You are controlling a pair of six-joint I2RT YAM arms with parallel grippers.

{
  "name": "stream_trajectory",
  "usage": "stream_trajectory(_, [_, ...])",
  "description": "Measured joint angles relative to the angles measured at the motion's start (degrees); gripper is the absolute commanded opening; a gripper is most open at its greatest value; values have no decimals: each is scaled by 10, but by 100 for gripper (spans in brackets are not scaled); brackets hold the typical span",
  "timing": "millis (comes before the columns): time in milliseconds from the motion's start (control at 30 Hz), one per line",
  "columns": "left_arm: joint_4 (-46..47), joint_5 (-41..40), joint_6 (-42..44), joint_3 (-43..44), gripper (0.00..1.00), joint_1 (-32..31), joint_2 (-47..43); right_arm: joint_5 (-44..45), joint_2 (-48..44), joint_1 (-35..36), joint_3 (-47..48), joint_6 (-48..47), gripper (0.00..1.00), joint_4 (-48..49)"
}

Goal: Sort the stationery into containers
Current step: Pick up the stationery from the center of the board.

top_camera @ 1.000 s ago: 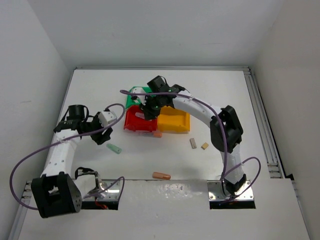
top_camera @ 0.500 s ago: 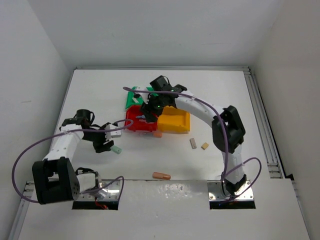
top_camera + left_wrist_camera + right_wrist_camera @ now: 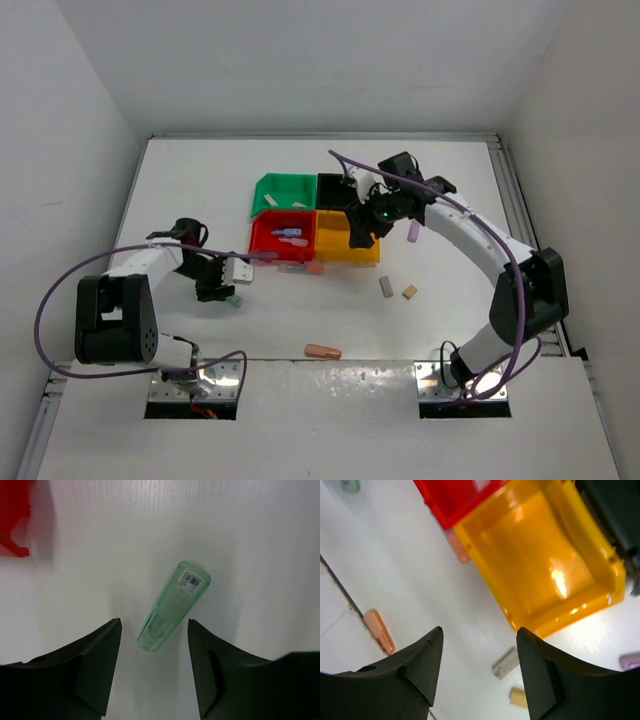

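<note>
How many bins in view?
4, joined in one block: green bin far left, black bin far right, red bin near left, yellow bin near right. None seem hidden.

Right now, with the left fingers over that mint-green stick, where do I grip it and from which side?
Grip the mint-green stick across its middle, coming straight down from above. It lies flat on the table, long and narrow, tilted against the open left fingers, so probably turn the wrist until they face its long sides.
</note>
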Motion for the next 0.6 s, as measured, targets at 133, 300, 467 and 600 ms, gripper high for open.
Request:
stream_trajectory(133, [24, -10, 8, -9, 59, -15, 10, 0, -10, -21, -25, 0, 59, -22])
stream_trajectory(300, [38, -20, 18, -28, 45, -20, 14, 0, -39, -44, -47, -3, 58, -29])
stream_trajectory(467, [50, -25, 16, -51, 31, -32, 0, 3, -68, -59, -81, -5, 58, -31])
stream_trajectory(600, [60, -26, 13, -62, 15, -36, -15, 3, -70, -75, -92, -5, 57, -36])
